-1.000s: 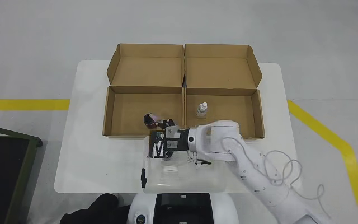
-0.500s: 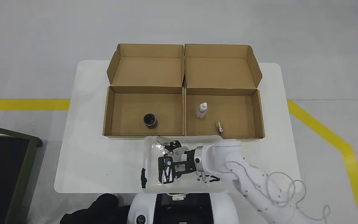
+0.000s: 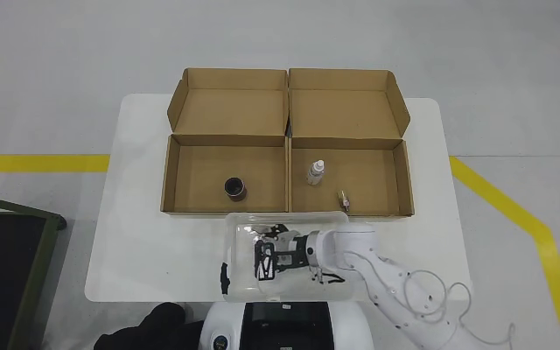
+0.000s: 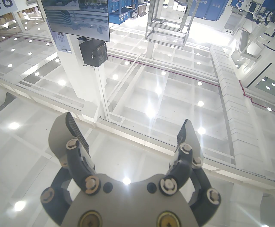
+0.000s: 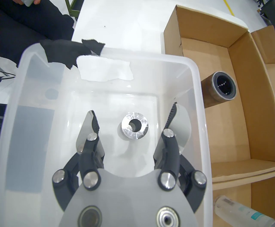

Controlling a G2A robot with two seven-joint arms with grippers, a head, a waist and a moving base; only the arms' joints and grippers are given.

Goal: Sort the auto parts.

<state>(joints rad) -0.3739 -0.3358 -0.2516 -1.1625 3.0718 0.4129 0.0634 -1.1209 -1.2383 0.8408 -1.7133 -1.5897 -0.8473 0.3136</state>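
From above I see a pale grey floor [image 3: 87, 52] crossed by a yellow line [image 3: 52, 163] at mid-left and at right. The white counter [image 3: 140, 227] sits in the centre, with what may be a dark cart [image 3: 22, 254] at lower left. The left wrist camera shows a gridded white ceiling [image 4: 171, 90] with round lights and a large screen [image 4: 77, 19] on a white column [image 4: 90, 86].

We see a shiny machined metal ring [image 5: 126, 130] inside a glossy translucent plastic tub [image 5: 150, 56], beside a matt brown cardboard box [image 5: 227, 133].

A glossy white right arm [image 3: 378, 261] with rounded segments and a thin looping cable [image 3: 442, 282]. The left hand [image 4: 127, 119] and right hand [image 5: 133, 112] have grey plates, black links, round screws, ribbed fingers [image 5: 182, 122].
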